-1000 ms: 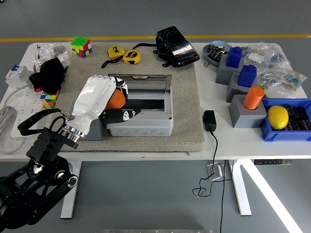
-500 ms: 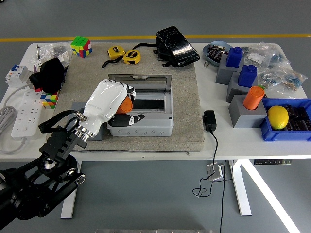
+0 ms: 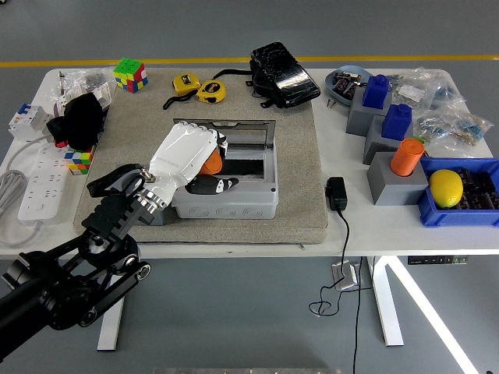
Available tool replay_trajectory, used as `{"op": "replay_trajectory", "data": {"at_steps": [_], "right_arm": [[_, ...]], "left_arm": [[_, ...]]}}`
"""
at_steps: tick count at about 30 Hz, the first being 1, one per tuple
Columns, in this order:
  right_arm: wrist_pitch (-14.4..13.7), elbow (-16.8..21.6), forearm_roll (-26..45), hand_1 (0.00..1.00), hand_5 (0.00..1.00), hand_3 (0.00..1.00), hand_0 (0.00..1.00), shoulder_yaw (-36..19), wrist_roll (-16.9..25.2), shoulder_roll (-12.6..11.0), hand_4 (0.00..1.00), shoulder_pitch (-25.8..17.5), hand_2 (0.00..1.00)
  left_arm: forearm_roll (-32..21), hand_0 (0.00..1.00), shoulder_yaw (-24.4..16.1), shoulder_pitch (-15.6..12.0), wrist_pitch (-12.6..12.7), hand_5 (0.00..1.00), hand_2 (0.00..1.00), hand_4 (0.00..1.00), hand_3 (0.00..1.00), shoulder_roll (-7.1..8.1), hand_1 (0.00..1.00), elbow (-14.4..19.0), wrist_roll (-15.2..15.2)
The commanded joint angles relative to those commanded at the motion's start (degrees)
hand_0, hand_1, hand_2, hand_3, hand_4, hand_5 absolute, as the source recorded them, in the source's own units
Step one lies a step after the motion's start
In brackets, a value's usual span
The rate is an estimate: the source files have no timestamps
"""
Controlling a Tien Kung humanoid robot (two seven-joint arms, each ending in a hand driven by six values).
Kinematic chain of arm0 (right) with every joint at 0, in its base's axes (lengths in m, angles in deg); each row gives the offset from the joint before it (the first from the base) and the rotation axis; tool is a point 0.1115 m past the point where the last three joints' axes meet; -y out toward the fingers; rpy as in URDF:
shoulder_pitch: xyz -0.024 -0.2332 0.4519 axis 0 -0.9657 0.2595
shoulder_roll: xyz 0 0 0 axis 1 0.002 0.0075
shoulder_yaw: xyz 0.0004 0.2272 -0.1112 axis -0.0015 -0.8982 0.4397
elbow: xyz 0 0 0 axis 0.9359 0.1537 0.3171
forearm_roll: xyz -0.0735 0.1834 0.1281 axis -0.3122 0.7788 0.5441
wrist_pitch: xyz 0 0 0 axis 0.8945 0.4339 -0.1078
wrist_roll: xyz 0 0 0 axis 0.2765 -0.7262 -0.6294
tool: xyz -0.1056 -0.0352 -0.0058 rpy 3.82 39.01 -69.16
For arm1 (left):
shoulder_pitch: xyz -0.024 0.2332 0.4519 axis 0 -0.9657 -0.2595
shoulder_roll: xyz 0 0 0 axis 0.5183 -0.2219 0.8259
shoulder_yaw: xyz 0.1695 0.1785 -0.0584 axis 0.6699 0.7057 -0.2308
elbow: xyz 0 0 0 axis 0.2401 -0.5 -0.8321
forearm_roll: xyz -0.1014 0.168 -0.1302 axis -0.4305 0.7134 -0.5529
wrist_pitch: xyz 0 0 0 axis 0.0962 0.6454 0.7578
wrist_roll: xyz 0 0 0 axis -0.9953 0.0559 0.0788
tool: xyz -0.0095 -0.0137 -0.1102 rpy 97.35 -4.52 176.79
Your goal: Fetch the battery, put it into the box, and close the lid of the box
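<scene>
A grey floor with a yellow line runs behind the white table (image 3: 234, 238), part of which is covered by a tan mat (image 3: 300, 175). On the mat sits the grey box (image 3: 234, 199), its lid (image 3: 242, 128) tipped open toward the far side. The left arm comes in from the lower left, and its left hand (image 3: 185, 156) hovers over the box's left end, fingers curled round the orange battery (image 3: 210, 162), which sits just above the open compartment. The right hand is out of view.

The step in hand looks like placing: the battery is fetched and carried to the box, but not yet let go. Next the hand would need to lower the battery into the opening, loosen its fingers and lift clear, leaving the lid free to swing down.

Smaller things lie around: a black pouch (image 3: 284, 75), grey stands on the right with an orange cylinder (image 3: 406, 157), and a cube (image 3: 130, 75).
</scene>
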Motion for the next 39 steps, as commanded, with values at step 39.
{"op": "replay_trajectory", "data": {"at_steps": [39], "right_arm": [[0.1,0.0,-0.9,0.852,0.998,0.865,0.851,0.1,-0.4,0.0,0.998,0.1,0.817]], "left_arm": [[-0.4,0.019,5.3,6.0,3.7,0.121,0.064,0.808,0.064,-6.21,0.002,-11.9,-5.4]]}}
